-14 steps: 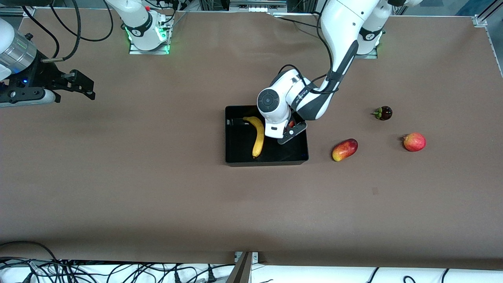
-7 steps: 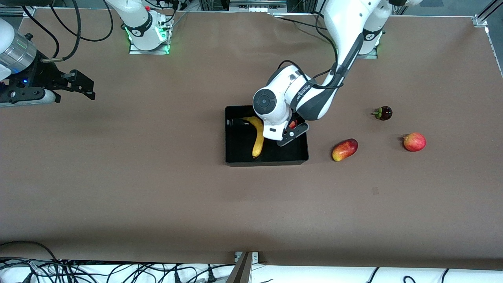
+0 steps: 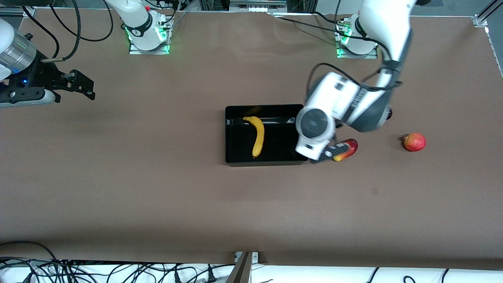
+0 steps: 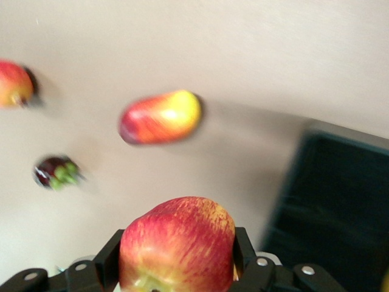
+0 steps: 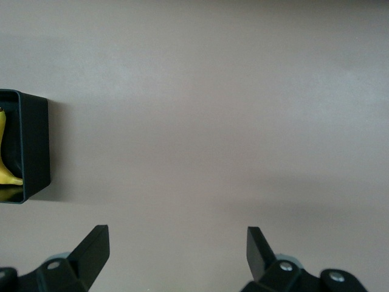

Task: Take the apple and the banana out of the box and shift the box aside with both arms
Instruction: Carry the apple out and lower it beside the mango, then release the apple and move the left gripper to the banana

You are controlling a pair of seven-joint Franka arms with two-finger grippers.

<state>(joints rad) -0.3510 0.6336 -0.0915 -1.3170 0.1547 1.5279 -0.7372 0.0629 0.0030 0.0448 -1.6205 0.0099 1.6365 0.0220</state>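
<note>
My left gripper [image 4: 176,267], clamped on the apple [image 4: 177,243], hangs over bare worktop [image 3: 157,188] just outside the box [image 3: 235,161]. The banana [image 3: 257,135] lies in the box toward my waiting right gripper [image 5: 176,249], whose fingers stand apart.

The front view looks down from high across the table [image 3: 157,196], facing both bases. Each wrist view looks down from close above; all three share the box [image 3: 232,133] [image 4: 340,201] [image 5: 33,146].
</note>
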